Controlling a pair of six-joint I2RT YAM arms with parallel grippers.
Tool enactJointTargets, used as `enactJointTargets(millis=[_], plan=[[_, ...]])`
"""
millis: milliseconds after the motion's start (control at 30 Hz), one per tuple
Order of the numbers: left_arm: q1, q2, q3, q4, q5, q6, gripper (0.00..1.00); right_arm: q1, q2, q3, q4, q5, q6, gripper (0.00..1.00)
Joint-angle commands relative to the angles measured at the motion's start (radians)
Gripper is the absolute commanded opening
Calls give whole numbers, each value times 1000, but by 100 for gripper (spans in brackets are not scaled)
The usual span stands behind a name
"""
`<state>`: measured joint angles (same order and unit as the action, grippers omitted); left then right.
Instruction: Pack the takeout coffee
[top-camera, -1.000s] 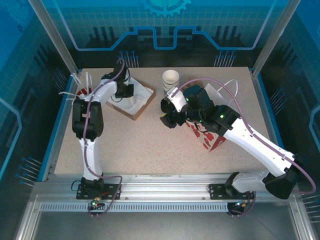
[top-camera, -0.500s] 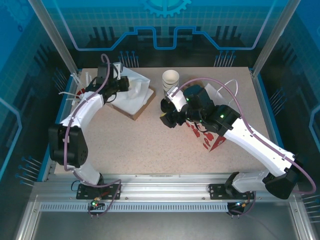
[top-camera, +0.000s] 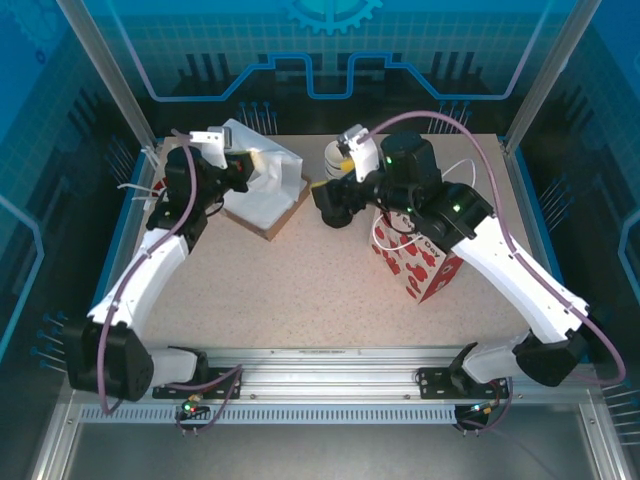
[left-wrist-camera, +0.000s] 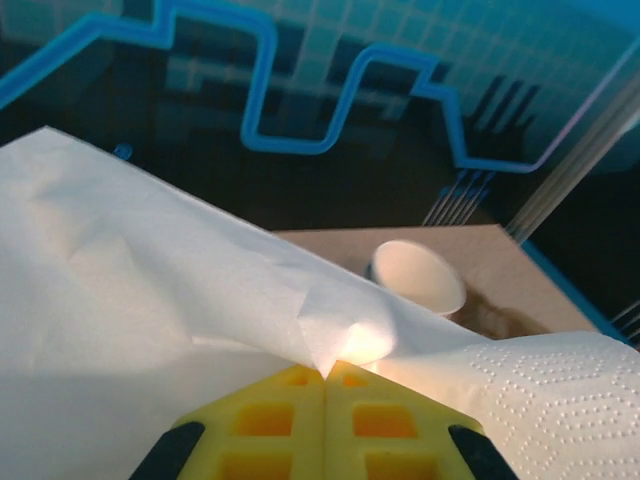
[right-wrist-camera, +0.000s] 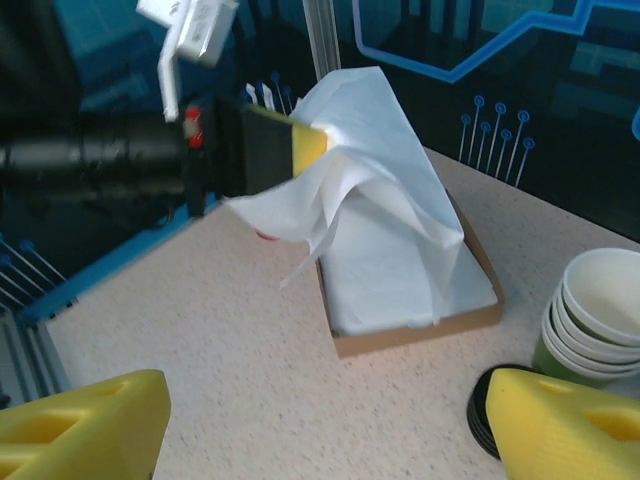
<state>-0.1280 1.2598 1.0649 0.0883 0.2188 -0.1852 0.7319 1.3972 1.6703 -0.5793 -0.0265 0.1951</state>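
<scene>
The takeout coffee is out of view. My left gripper (left-wrist-camera: 327, 372) is shut on the corner of a white paper napkin (left-wrist-camera: 150, 270), which it holds up above the brown napkin box (top-camera: 268, 212) at the back left. From the right wrist view the same yellow fingers (right-wrist-camera: 308, 145) pinch the napkin (right-wrist-camera: 370, 150). My right gripper (right-wrist-camera: 320, 440) hangs open over bare table, with nothing between its fingers. It is left of the red-and-white gift bag (top-camera: 420, 258), near the stack of lidless cups (top-camera: 338, 156).
A stack of black lids (right-wrist-camera: 482, 412) lies beside the cup stack (right-wrist-camera: 598, 310), close to my right gripper's right finger. The brown box (right-wrist-camera: 420, 335) holds more napkins. White stirrers in a red holder (top-camera: 158, 178) stand at the left table edge.
My left arm has swung out to the left and lifted the napkin up from the box. My right arm has risen and drawn back from the gift bag, which now stands in fuller view.
</scene>
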Motion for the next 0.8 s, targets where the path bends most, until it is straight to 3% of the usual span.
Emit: enactJointTargets(millis=[0, 333, 633, 767], plan=[[-27, -69, -46, 145, 60, 3, 0, -29, 47, 90, -43, -21, 109, 83], [-102, -165, -107, 244, 111, -19, 0, -165, 151, 157, 36, -250, 399, 83], [-172, -170, -103, 259, 110, -10, 0, -172, 246, 83, 165, -405, 619, 84], [-182, -176, -106, 263, 107, -10, 0, -174, 240, 9, 229, -413, 695, 84]])
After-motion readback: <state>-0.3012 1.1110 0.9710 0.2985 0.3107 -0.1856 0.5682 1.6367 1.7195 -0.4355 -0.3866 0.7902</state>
